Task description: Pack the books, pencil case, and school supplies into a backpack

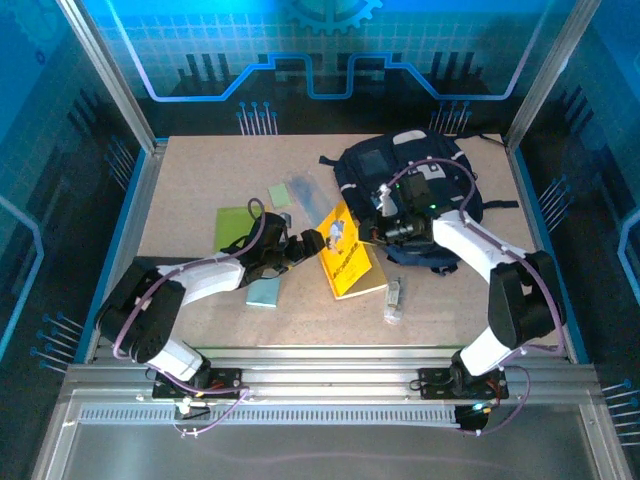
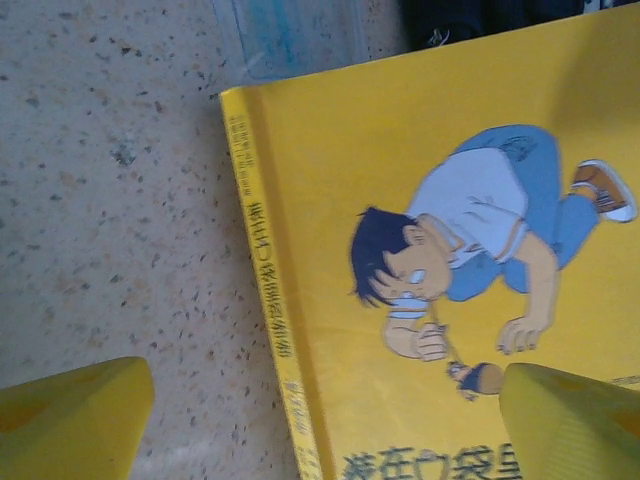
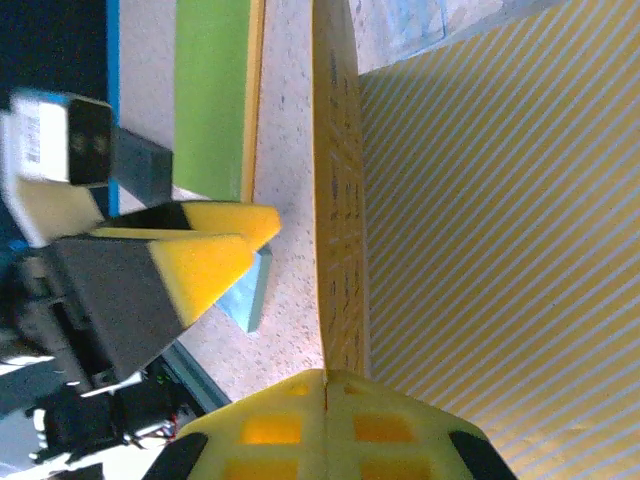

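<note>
The orange-yellow book, with a cartoon kid on the cover and dark print down the spine, sits mid-desk just in front of the backpack. My right hand is pinched tight on its edge. My left hand is spread wide across the spine, gripping nothing.

Beige speckled tabletop, metal rails along edges. Far right: backpack, front side up. Centre: orange-yellow book, far end just beside backpack's near-left side. Left of centre: lime-green book, near corner covered. Beyond both books: pale-green block and pencil case side by side. Near-left of orange-yellow book: pale teal pad. Just right of that book: clear-white tube.
</note>
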Robot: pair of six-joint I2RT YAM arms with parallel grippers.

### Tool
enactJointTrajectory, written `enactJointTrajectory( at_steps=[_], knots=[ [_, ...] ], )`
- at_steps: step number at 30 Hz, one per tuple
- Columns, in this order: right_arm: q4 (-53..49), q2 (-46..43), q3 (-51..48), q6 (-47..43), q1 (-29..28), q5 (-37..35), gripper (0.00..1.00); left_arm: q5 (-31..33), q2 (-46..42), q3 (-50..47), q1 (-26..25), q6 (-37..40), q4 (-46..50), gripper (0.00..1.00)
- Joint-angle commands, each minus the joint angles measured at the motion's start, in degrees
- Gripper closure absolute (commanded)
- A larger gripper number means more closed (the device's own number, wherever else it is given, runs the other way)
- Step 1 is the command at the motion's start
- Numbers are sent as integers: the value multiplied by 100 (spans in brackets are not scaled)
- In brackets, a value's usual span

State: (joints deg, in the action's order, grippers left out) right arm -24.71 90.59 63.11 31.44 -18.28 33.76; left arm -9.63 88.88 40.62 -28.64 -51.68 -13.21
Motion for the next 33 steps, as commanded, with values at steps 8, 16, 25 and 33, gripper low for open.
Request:
enactJointTrajectory(
  at_steps=[8,16,25,33],
  knots=[
    [218,-669,-259,224,991,732,100,-244,1253,119,-256,-607,-2387,9],
    [378,-738,-793,195,1510,929,100,-294,1930,673,-557,-809,-2937,16],
    [649,-413,-1073,180,1771,1014,100,-375,2285,1016,-767,-989,-3176,56],
    [402,-632,-889,344,1704,444,63,-242,1802,1061,-636,-846,-2696,100]
  ],
)
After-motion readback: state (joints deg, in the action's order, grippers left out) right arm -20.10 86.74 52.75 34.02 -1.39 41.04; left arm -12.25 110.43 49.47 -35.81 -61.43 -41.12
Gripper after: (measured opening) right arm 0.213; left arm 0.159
